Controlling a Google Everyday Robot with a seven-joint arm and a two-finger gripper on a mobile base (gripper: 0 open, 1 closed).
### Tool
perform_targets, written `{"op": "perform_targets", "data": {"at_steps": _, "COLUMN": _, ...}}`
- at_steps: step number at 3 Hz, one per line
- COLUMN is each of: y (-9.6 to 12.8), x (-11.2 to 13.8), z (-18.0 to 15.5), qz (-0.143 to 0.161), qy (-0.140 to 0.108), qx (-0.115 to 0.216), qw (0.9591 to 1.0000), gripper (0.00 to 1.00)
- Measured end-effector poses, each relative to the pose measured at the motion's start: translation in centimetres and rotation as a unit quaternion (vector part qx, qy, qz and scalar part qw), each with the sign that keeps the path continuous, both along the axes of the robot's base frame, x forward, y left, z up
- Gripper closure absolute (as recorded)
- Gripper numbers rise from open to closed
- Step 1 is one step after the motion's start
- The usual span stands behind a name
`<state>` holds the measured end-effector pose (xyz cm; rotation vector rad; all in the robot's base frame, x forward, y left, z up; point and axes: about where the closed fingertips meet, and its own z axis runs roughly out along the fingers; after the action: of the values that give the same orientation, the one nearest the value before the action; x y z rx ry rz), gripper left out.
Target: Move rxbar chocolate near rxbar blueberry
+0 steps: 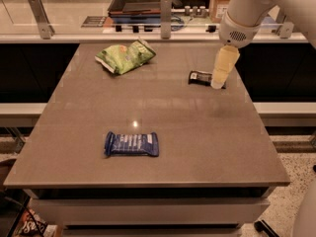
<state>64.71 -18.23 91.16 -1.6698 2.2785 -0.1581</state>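
Observation:
The rxbar chocolate (199,77) is a small black bar with a white patch at its left end, lying on the brown table (148,107) at the right rear. The rxbar blueberry (132,144) is a blue bar with pale lettering, lying at the front left of centre. My gripper (218,83) hangs from the white arm at the upper right, its pale finger (223,67) pointing down over the right end of the black bar and hiding it. The two bars lie far apart.
A green chip bag (125,57) lies at the table's rear left. A glass rail with metal posts (166,10) runs behind the table, with a dark tray (138,1) beyond it. The table's right edge is close to the gripper.

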Motion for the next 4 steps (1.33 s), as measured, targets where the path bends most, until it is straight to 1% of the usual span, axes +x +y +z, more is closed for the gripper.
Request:
{"op": "perform_targets", "data": {"at_steps": 1, "y": -0.6, "x": 1.2, "z": -1.1, "qz": -0.013, "qy": 0.019, "qx": 0.008, "qw": 0.9997, "gripper": 0.0}}
{"op": "perform_targets", "data": {"at_steps": 2, "y": -1.4, "x": 3.1, "z": -2.9, "qz": -0.029, "qy": 0.046, "qx": 0.019, "qw": 0.9983, "gripper": 0.0}}
{"op": "perform_targets", "data": {"at_steps": 3, "y": -1.8, "x": 4.5, "z": -4.2, "qz": -0.037, "qy": 0.062, "qx": 0.03, "qw": 0.9969, "gripper": 0.0}}
{"op": "perform_targets", "data": {"at_steps": 4, "y": -2.0, "x": 5.4, "z": -5.3, "qz": -0.042, "qy": 0.069, "qx": 0.044, "qw": 0.9958, "gripper": 0.0}}
